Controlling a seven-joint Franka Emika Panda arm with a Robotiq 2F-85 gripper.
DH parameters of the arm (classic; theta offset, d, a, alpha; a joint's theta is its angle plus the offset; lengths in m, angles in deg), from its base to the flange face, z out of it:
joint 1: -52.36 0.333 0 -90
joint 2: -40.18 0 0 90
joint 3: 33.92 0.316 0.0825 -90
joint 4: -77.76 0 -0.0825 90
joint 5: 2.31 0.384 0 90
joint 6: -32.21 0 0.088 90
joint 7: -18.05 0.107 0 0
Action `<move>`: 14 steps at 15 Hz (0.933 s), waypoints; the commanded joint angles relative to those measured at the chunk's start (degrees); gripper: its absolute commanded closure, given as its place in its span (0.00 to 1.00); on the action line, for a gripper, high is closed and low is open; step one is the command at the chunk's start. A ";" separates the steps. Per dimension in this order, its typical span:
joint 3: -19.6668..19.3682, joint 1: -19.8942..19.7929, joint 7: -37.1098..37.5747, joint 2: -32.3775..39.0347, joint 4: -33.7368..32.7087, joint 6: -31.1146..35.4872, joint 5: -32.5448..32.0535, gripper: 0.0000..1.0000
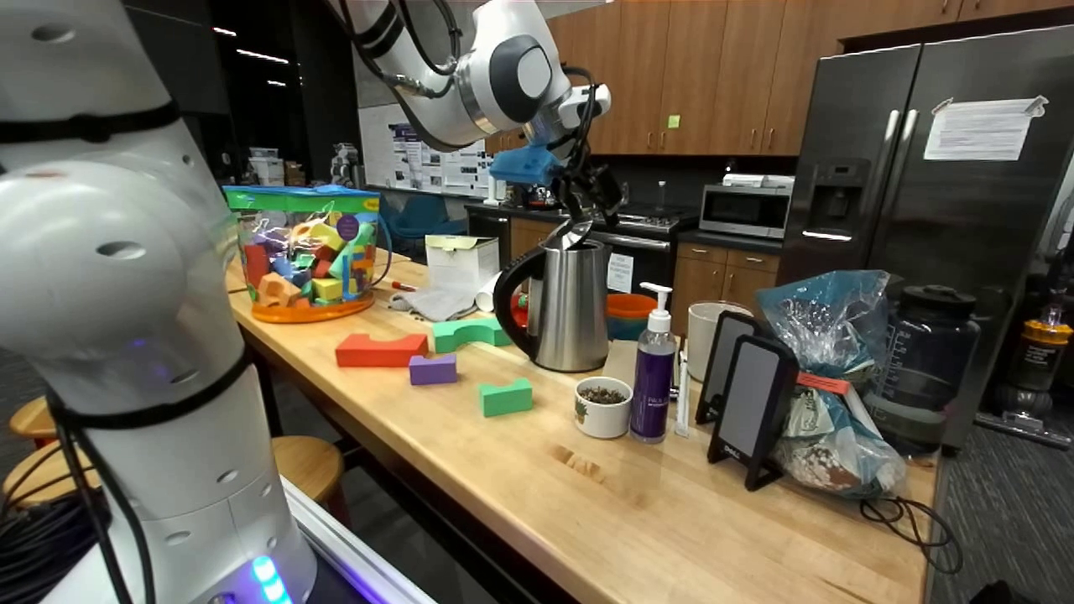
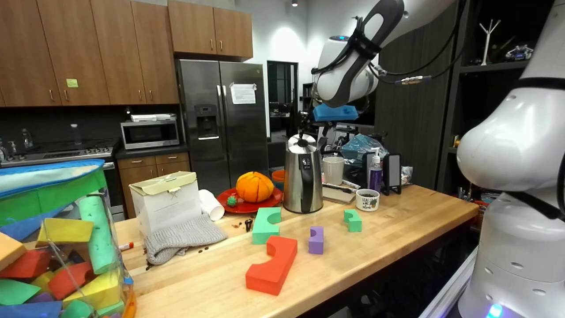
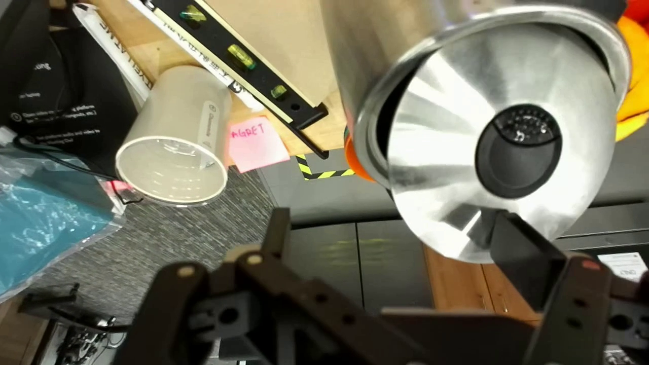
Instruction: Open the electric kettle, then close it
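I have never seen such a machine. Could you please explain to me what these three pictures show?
The machine is a white robot arm with grasping jaws at its end. Two pictures come from cameras standing outside the robot; the third, from a camera on its wrist, looks past the jaws.

On the wooden table stands an electric kettle, its lid tilted up. Among other things, the table also holds a red toy block, a purple toy block, a pump bottle and a grey cloth.

Nothing seems to be held: the jaws stand apart, one near the lid; I cannot tell whether it touches.
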 commanded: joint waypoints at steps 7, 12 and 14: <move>0.76 -1.31 2.40 6.39 -6.03 -3.99 -9.50 0.00; 0.28 -0.66 2.44 9.85 -8.82 -6.45 -12.19 0.00; 0.18 -0.39 1.86 11.14 -10.13 -7.79 -11.74 0.00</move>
